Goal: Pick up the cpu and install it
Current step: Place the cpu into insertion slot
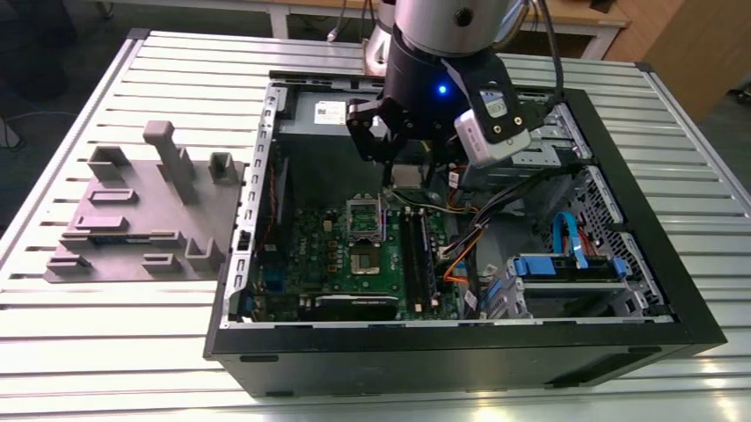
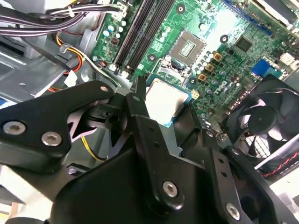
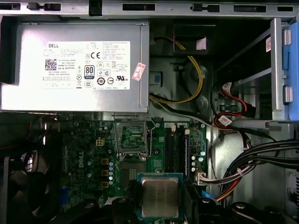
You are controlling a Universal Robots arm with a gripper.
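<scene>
In the exterior view the arm reaches straight down into the open computer case [image 1: 470, 352] on the worktop [image 1: 118, 334], its gripper [image 1: 405, 171] hanging above the motherboard [image 1: 340, 264], toward the power supply from the socket [image 1: 366, 261]. In the second wrist view the gripper [image 2: 166, 106] is closed narrowly on the cpu [image 2: 163, 97], silver top showing, and the socket [image 2: 187, 46] lies bare. In the first wrist view the cpu [image 3: 160, 196] hovers clear of the board. Pickup looks done; seating remains.

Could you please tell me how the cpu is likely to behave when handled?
The cpu looks thin, flat and rigid, so probably light and unbending. Its smooth metal top may be slippery; flat and square, it shouldn't roll.
</scene>
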